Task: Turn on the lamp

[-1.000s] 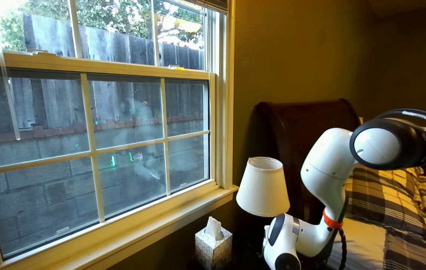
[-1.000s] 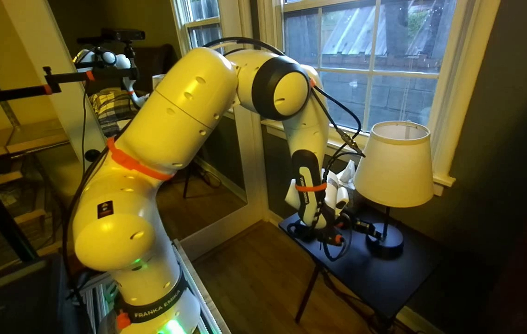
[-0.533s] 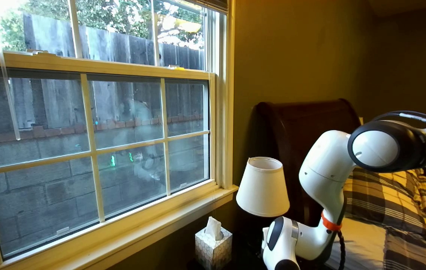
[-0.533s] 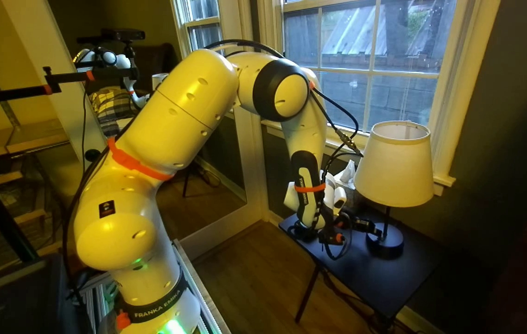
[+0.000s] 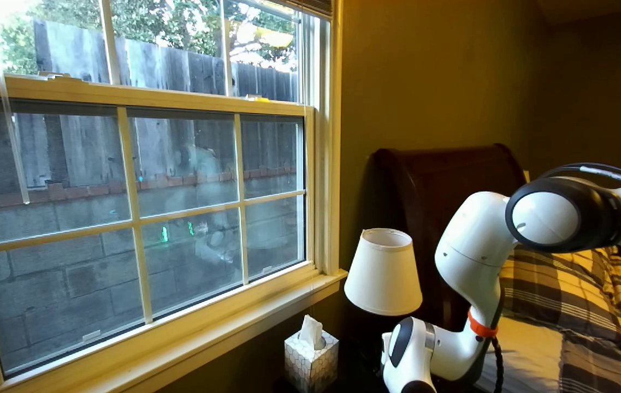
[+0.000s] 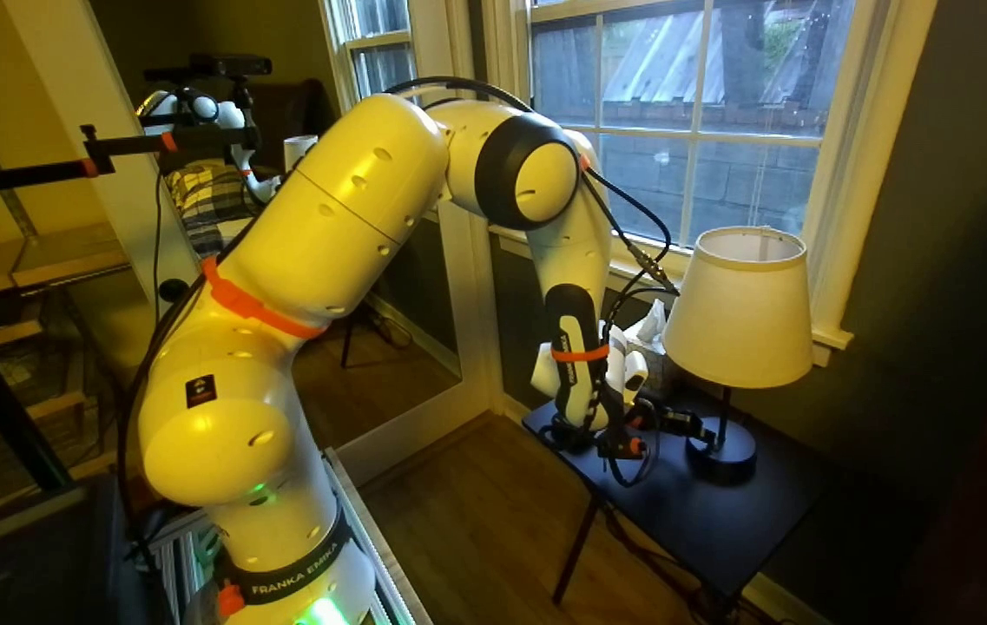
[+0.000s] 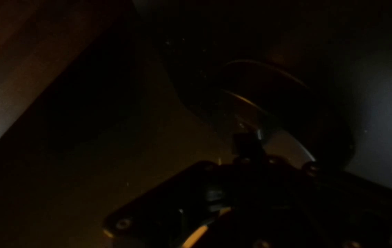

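Note:
The lamp's cream tapered shade (image 5: 384, 275) stands beside my arm and shows no bright glow. In an exterior view the whole lamp (image 6: 738, 317) stands upright, its thin dark stem on a round dark base (image 6: 723, 458). My gripper (image 6: 707, 434) is low over the table, pointing at the base and stem; whether it touches them cannot be told. In the dark wrist view my fingertips (image 7: 249, 141) appear together, with nothing visible between them, in front of the curved rim of the base (image 7: 285, 100). No switch can be made out. Elsewhere the arm or frame edge hides the gripper.
A dark side table (image 6: 701, 512) bears the lamp. A tissue box (image 5: 311, 360) stands near the window sill (image 5: 244, 316). A wooden headboard (image 5: 452, 180) and a bed (image 5: 572, 295) are behind my arm. Cables (image 6: 632, 252) hang along my wrist.
My arm's upper joints have sunk slightly and the wrist has shifted a little. The lamp and the tissue box have not moved.

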You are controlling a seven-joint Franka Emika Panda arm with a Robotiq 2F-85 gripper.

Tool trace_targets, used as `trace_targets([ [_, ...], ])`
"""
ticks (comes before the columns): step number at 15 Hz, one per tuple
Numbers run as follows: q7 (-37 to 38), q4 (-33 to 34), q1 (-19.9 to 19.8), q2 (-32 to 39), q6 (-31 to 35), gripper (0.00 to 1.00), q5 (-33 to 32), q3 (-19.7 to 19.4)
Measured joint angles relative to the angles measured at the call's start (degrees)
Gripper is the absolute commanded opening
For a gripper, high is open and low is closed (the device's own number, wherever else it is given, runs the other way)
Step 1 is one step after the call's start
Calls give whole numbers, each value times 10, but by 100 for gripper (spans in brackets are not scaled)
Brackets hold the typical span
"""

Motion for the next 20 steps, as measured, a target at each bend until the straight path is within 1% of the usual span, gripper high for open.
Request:
trace_targets([
  [5,-2,1,1,2,-8,0,0,0],
  [11,-4,1,2,10,-48,0,7,0],
  [20,-16,6,5,16,-50,0,6,0],
])
